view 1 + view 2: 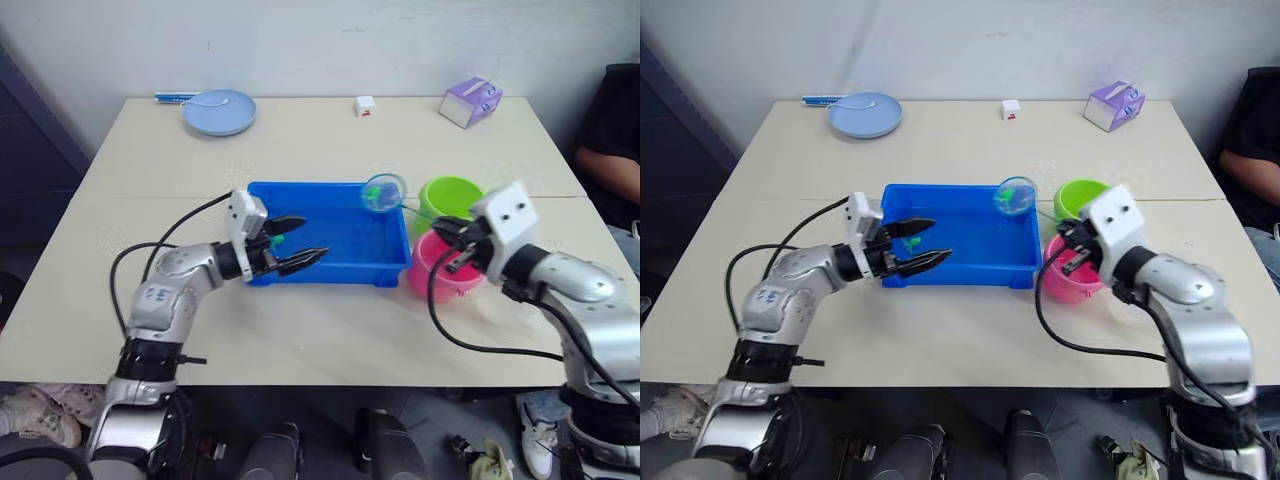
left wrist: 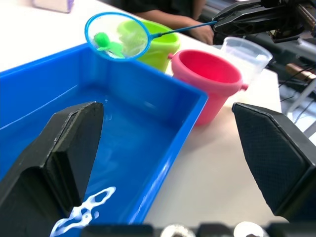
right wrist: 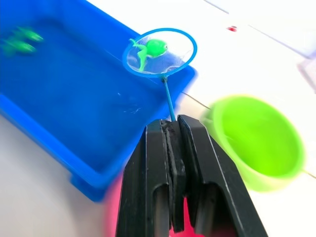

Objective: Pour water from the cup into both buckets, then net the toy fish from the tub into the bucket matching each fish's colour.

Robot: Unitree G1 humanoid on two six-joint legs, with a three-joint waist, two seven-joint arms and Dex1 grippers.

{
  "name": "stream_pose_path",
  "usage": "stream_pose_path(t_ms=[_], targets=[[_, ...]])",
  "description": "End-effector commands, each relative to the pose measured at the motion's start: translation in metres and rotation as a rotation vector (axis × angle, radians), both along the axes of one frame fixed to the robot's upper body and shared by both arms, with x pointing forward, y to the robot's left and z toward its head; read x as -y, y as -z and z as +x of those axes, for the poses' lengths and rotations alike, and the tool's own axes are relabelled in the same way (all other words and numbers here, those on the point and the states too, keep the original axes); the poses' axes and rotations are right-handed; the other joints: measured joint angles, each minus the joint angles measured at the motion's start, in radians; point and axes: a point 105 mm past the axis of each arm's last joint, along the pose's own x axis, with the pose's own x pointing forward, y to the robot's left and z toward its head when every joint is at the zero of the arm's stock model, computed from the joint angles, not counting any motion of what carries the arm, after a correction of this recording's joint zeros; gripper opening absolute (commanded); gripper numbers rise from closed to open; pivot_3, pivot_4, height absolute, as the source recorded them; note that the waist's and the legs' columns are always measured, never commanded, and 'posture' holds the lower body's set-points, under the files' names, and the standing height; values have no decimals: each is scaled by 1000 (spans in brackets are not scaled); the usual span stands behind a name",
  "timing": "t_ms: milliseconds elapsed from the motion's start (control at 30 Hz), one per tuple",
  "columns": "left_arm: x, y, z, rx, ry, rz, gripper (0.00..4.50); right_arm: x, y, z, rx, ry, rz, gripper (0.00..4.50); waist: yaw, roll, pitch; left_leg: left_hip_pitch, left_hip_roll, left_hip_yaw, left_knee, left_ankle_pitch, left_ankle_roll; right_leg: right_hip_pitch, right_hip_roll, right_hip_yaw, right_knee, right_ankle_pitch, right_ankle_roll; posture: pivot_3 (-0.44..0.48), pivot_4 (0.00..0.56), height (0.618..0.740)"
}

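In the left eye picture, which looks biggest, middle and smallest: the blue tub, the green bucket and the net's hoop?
1. Rectangular blue plastic tub
2. Round lime green plastic bucket
3. Small net's round blue hoop

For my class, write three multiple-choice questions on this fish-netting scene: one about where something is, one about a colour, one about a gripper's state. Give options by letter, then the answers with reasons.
1. Where is the net's hoop?
A. Lying on the table
B. Held over the far right corner of the tub
C. Inside the pink bucket

2. What colour is the toy fish in the net?
A. Green
B. Pink
C. Yellow

3. What state is the right gripper in?
A. Open and empty
B. Shut on the cup
C. Shut on the net's handle

Answers: 1 B, the hoop sits above the tub's corner next to the green bucket. 2 A, a green fish lies on the mesh. 3 C, the black fingers close round the thin handle, while the left gripper is open at the tub's near left edge.
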Motion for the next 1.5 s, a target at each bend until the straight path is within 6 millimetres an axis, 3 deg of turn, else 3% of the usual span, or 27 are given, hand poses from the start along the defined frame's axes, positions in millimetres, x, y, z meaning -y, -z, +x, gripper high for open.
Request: stream_pose_path(t_ms=[33,200,300,367,533,700,800,867,967,1133,1267,1367,1500], targets=[[9,-7,1,43,40,-9,4500,15,-23,-9,102,72,-19,787,-2,0,0,0,0,0,0,0,0,0,0,0,0,0,0,0,150,740],[18,-10,3,55,65,-31,4500,44,-35,-13,176,215,-145,787,0,0,0,0,0,1,0,0,0,0,0,1,0,0,0,0,150,740],[19,-10,3,60,73,-36,4500,56,-40,-11,216,245,-379,787,0,0,0,0,0,1,0,0,0,0,0,1,0,0,0,0,150,740],[20,-10,2,63,77,-40,4500,63,-38,-9,239,235,-647,787,1,0,0,0,-1,2,0,0,0,0,0,2,-1,0,0,0,150,740],[24,-13,1,75,88,-57,4500,64,-35,-5,280,119,-1114,787,1,0,0,1,-1,2,0,0,0,-1,0,2,-2,0,0,0,150,740],[28,-17,2,82,93,-66,4500,65,-25,-4,283,-2,-1304,787,1,0,0,1,0,3,0,0,0,-1,0,2,-3,0,0,0,150,740],[31,-20,1,93,98,-72,4500,66,-41,-2,372,3,-1380,787,1,0,0,1,-1,3,0,0,0,-1,0,2,-3,0,0,0,150,740],[33,-23,-1,101,107,-79,4500,57,-32,-2,358,-73,-1379,787,0,0,0,1,-1,3,0,0,0,-1,0,2,-3,0,0,0,150,740],[36,-26,-2,118,115,-79,4500,64,-14,-2,280,-99,-1393,787,1,0,0,1,1,3,0,0,0,-1,1,2,-3,0,0,0,150,740],[37,-30,-4,145,124,-71,4500,70,-33,3,332,7,-1407,787,0,0,0,1,0,3,1,0,0,0,0,2,-3,0,0,0,150,740],[36,-29,-3,143,123,-68,4500,67,-24,3,305,-23,-1323,787,0,0,0,1,1,3,0,0,0,-1,1,2,-3,0,0,0,150,740],[29,-21,3,135,89,-34,4500,63,-40,6,345,68,-1043,787,0,0,0,1,1,3,1,0,0,0,1,2,-3,0,0,0,150,740],[9,-9,10,132,24,38,4500,20,-34,8,301,-47,-646,787,-5,0,0,1,2,3,1,0,0,0,2,2,-3,0,0,0,150,740]])
